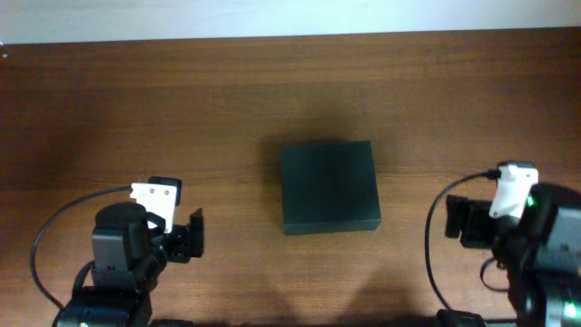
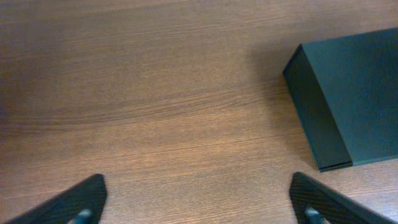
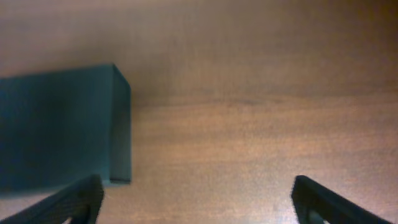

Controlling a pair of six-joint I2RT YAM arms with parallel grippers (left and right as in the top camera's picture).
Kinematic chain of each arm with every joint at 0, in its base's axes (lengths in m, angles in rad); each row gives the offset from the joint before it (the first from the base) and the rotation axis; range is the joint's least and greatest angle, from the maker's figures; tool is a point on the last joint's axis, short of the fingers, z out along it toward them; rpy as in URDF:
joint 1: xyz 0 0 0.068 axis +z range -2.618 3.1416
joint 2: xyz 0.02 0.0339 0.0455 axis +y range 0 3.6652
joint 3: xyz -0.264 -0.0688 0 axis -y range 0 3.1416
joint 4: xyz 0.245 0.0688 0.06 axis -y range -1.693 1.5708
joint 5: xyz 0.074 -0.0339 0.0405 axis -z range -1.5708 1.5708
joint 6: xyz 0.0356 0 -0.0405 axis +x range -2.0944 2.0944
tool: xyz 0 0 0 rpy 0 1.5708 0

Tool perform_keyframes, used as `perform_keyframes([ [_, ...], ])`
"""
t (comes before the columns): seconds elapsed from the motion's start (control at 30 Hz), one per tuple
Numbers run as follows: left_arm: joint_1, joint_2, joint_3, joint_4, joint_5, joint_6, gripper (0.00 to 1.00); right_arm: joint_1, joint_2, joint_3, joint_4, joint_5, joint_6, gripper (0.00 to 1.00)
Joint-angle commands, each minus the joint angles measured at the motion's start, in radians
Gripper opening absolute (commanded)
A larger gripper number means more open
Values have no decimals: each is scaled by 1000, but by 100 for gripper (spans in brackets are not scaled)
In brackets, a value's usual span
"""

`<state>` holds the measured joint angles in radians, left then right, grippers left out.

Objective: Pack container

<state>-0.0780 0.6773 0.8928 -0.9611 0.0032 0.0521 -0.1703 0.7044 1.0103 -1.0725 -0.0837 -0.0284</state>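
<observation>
The container (image 1: 328, 186) is a dark green-black matte box with its lid shut, standing in the middle of the wooden table. It also shows at the right of the left wrist view (image 2: 348, 99) and at the left of the right wrist view (image 3: 59, 134). My left gripper (image 2: 198, 202) is open and empty, at the front left of the table, apart from the box. My right gripper (image 3: 196, 202) is open and empty, at the front right, its fingers well clear of the box. No hand tools are in view.
The brown wooden table (image 1: 182, 109) runs to a pale wall edge at the back (image 1: 272, 18). Black cables loop beside each arm base at the front left (image 1: 54, 227) and front right (image 1: 436, 236).
</observation>
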Motion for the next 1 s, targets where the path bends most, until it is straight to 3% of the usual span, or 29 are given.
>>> perform_keyframes([
  [0.0,4,-3,-13,0,-48,-14,99,1,-52,-16,-4,-9,4,99],
  [0.5,4,-3,-13,-1,-101,-14,99,1,-55,-18,-48,-9,4,99],
  [0.73,4,-3,-13,-1,-101,-14,99,84,-78,-18,-24,35,1,99],
  [0.9,4,-3,-13,-1,-101,-14,99,87,-257,-76,-3,-37,12,99],
  [0.97,4,-3,-13,0,-101,-14,99,87,-424,-193,87,-39,32,99],
])
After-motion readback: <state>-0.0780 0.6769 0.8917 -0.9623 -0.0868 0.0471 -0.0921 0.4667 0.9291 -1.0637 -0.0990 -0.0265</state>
